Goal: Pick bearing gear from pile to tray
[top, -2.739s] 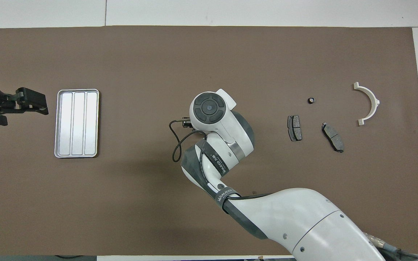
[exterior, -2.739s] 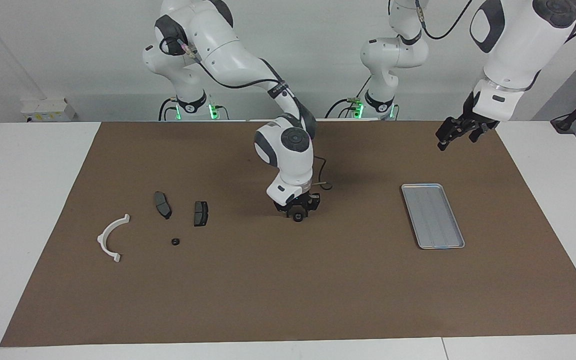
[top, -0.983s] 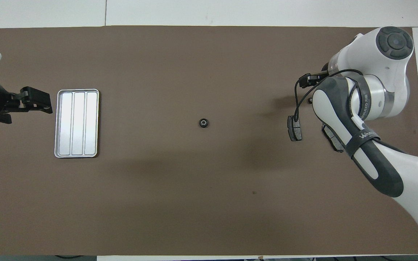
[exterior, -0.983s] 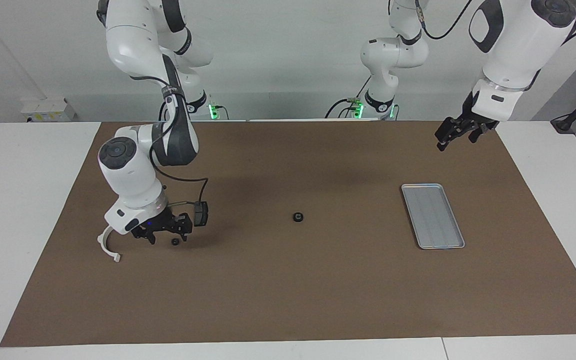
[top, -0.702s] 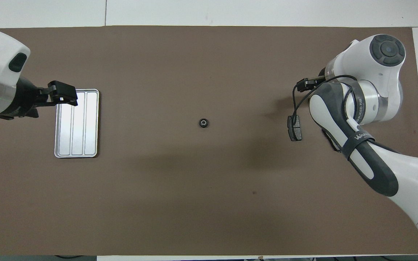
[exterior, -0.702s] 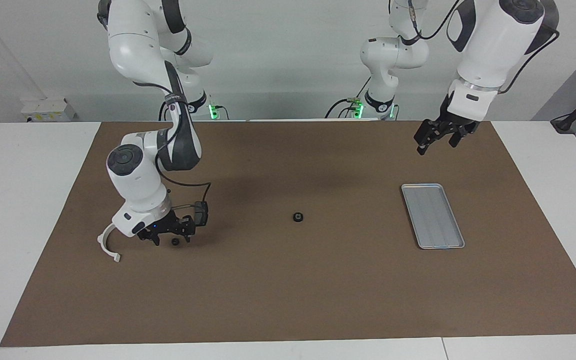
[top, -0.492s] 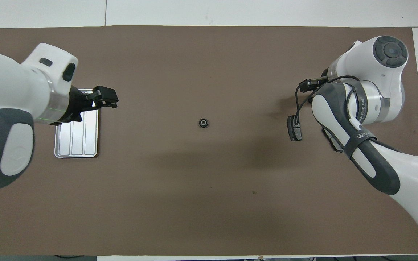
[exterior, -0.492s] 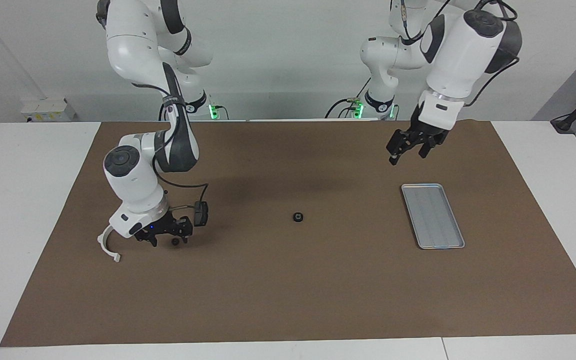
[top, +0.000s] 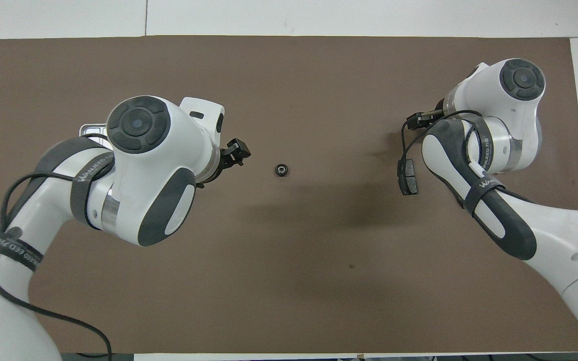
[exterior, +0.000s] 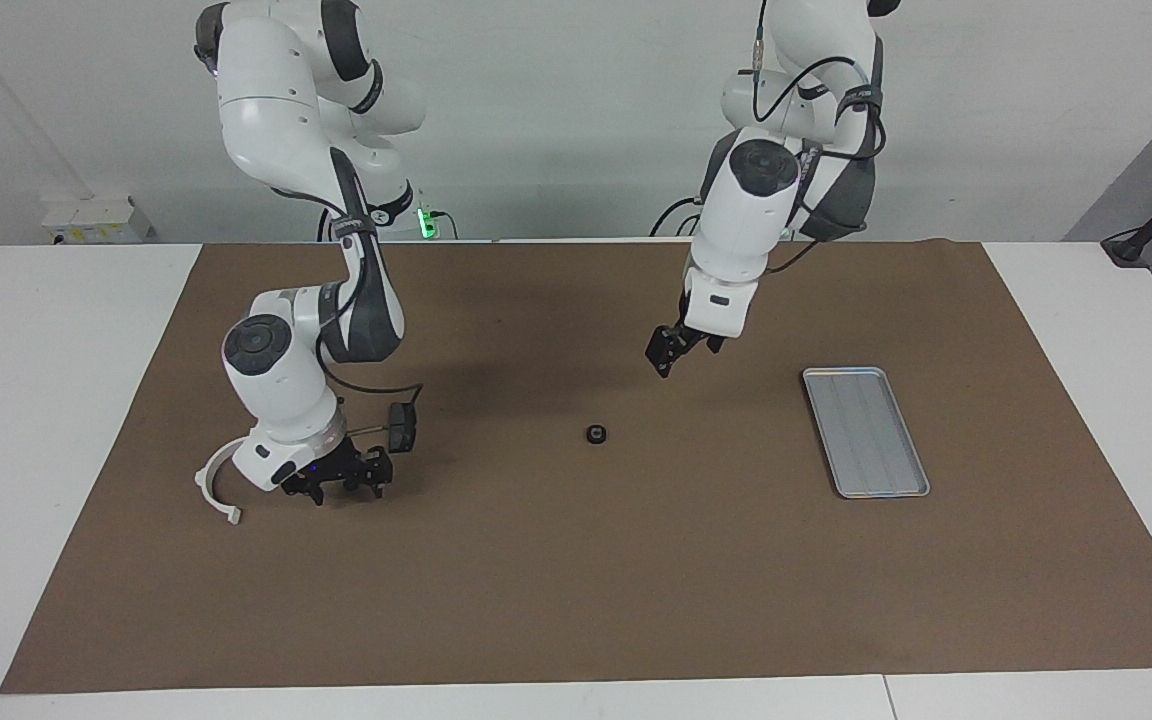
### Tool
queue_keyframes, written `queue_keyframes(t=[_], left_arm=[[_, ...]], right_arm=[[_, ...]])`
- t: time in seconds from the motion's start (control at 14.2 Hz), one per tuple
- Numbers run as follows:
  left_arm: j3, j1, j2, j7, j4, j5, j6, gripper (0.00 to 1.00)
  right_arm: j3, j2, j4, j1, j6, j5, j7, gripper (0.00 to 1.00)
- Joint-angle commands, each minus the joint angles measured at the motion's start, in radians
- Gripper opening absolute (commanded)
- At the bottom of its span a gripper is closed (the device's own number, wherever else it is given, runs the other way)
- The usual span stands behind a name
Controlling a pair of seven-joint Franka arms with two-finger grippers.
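A small black bearing gear lies alone on the brown mat mid-table; it also shows in the overhead view. My left gripper hangs in the air over the mat between the bearing gear and the silver tray, apart from both. My right gripper is open and low at the mat in the pile, between the white half-ring and a dark brake pad. The pile's small black round piece and the second brake pad are hidden by the right arm.
In the overhead view the left arm covers the tray except one corner, and the right arm covers most of the pile, leaving one brake pad showing. The brown mat covers the table's middle, with white table at both ends.
The right gripper let go of the bearing gear mid-table, swung back to the pile and is now low over the small black piece. The left gripper swept from past the tray toward the bearing gear and descended.
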State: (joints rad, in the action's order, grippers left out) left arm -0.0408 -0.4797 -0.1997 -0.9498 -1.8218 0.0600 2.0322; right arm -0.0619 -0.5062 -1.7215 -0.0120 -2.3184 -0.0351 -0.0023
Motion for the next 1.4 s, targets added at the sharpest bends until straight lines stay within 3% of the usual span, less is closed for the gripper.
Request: queue_keyframes(t=[0.0, 0.14, 0.35, 0.77, 1.19, 1.33], left_arm=[[0.018, -0.068, -0.177, -0.121, 0.109, -0.028, 0.019, 1.0], [0.021, -0.114, -0.256, -0.197, 0.142, -0.034, 0.104, 1.0], [0.019, -0.122, -0.289, -0.251, 0.169, -0.031, 0.155, 1.0], [0.024, -0.177, -0.389, -0.316, 0.223, -0.049, 0.168, 1.0], [0.025, -0.166, -0.394, -0.317, 0.226, -0.049, 0.213, 0.99], [0.029, -0.166, -0.394, -0.317, 0.225, -0.049, 0.214, 0.93]], right_arm=[[-0.009, 0.003, -0.01, 0.01, -0.018, 0.011, -0.022, 0.8], [-0.01, 0.009, -0.032, 0.009, -0.015, 0.011, -0.024, 0.75], [-0.01, 0.017, -0.044, 0.015, -0.004, 0.011, -0.03, 0.75], [-0.01, 0.023, -0.05, 0.02, 0.033, 0.011, -0.06, 0.74], [-0.012, 0.044, -0.05, 0.023, 0.073, 0.011, -0.062, 0.74], [-0.01, 0.045, -0.05, 0.023, 0.074, 0.011, -0.062, 0.74]])
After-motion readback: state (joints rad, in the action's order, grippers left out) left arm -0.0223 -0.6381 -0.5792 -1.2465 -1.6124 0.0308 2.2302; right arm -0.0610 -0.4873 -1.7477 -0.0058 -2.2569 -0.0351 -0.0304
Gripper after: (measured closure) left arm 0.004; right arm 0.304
